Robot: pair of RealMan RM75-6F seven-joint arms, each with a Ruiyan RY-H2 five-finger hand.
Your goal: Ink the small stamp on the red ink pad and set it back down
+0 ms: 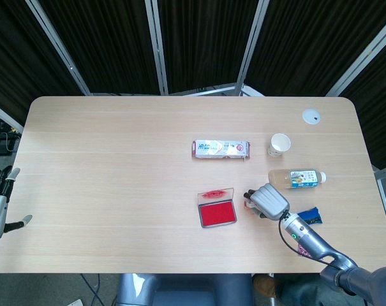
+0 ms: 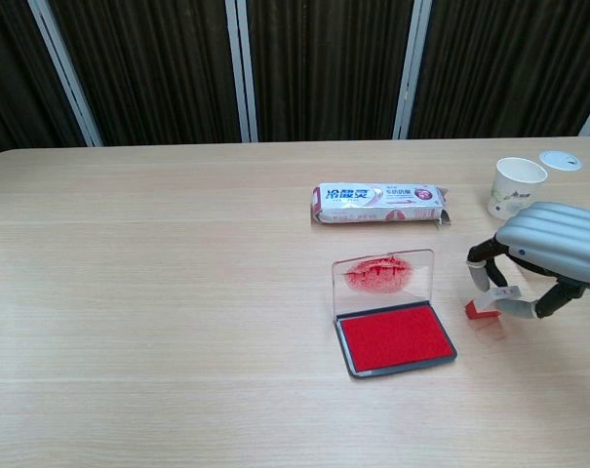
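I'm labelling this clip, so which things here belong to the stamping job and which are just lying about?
Job: small stamp, pinched by the right hand; red ink pad, lid open.

Lying about: toothpaste box, paper cup, white lid, drink bottle, blue packet.
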